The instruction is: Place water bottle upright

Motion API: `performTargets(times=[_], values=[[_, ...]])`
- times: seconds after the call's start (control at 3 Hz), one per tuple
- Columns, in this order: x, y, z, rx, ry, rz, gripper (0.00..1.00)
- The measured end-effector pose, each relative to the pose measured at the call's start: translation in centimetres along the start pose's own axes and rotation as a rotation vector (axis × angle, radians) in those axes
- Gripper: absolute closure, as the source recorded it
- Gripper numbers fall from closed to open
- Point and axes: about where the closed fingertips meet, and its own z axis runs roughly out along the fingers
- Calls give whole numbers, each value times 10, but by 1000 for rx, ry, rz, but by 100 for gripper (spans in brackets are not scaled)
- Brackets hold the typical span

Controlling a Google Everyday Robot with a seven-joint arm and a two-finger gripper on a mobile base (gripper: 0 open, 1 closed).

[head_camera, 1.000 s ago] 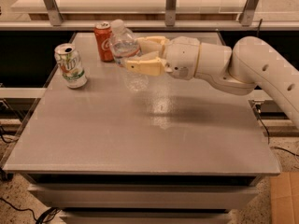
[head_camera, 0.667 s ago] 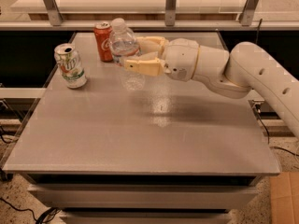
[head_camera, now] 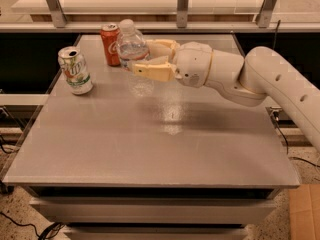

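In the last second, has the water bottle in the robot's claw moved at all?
No. The water bottle, held in the gripper, is still just right of the red cola can, its edge overlapping the can as before.

The water bottle (head_camera: 131, 46) stands upright in the upper left-centre of the frame, clasped between the fingers of the pincer (head_camera: 142, 58). The pincer extends from the right above the far part of the desk (head_camera: 150, 149). The cola can (head_camera: 110, 44) stands just left of the bottle and slightly behind it. The soda can (head_camera: 75, 70) stands farther left, near the desk's left edge.
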Motion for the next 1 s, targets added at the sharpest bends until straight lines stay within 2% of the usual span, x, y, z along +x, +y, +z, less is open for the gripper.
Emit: performTargets(times=[1.0], values=[[12, 5, 3, -46, 23, 70, 100]])
